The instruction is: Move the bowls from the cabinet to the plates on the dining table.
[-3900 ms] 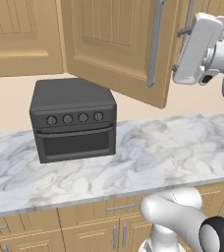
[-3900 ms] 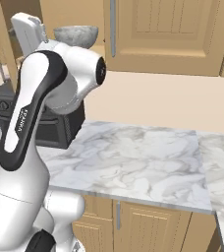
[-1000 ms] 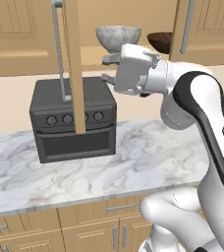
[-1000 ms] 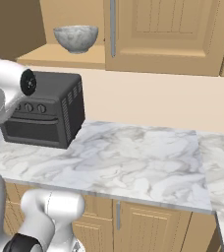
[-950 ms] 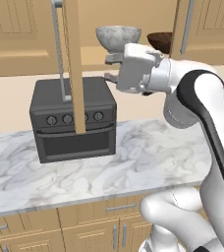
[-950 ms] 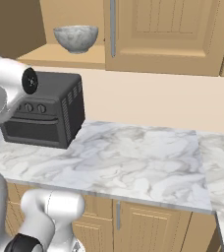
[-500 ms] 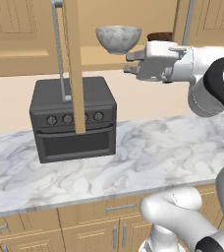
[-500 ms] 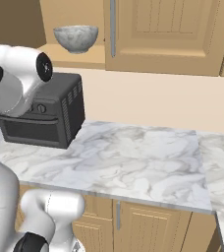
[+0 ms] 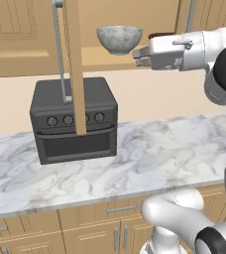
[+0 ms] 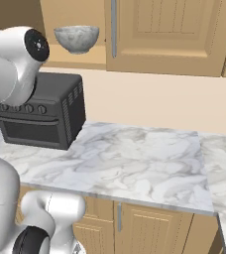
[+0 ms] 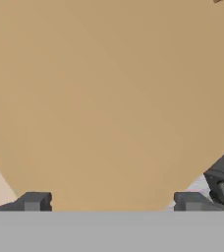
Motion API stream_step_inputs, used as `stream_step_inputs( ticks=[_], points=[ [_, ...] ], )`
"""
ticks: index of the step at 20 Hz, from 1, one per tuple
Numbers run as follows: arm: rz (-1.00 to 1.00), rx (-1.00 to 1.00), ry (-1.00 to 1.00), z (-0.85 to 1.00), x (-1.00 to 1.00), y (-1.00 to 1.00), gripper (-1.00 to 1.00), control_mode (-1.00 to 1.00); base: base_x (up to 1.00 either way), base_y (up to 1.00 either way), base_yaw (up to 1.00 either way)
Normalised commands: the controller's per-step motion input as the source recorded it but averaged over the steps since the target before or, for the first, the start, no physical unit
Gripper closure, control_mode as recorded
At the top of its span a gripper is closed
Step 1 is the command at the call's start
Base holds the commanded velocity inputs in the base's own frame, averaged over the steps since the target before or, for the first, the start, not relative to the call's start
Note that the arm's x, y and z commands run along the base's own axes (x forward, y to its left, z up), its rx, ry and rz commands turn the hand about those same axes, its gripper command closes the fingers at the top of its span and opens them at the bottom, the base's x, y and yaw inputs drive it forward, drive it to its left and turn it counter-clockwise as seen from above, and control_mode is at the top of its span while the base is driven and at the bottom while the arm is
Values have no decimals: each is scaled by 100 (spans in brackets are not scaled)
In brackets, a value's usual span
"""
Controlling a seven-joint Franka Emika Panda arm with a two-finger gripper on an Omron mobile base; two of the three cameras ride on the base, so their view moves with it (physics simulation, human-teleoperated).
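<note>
Deep round grey-white marbled stone bowl (image 9: pixel 119 39) sits on the shelf of the open light tan wooden wall cabinet (image 9: pixel 75 64), above the black countertop oven (image 9: pixel 74 124). Gripper (image 9: pixel 141 55) just right of it, fingers (image 11: pixel 33 202) wide apart, empty.

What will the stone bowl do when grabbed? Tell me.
The stone bowl looks thick and rigid, so it is probably heavy for its size. Its smooth curved wall may slip between the open gripper fingers. Its narrow foot suggests that a sideways nudge could tip it.
</note>
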Motion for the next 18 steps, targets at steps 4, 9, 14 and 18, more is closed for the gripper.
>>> stream_step_inputs(
  ticks=[4, 9, 14, 18],
  points=[
    [-17, -17, -7, 2, 0, 0, -100, -100, 0, 0, 0],
    [-15, -16, -11, 0, 0, 0, -100, -100, 0, 0, 0],
    [-13, -16, -14, -3, 0, -3, -100, -100, 0, 0, 0],
    [-10, -15, -16, -9, 0, -13, -100, -100, 0, 0, 0]
  ],
)
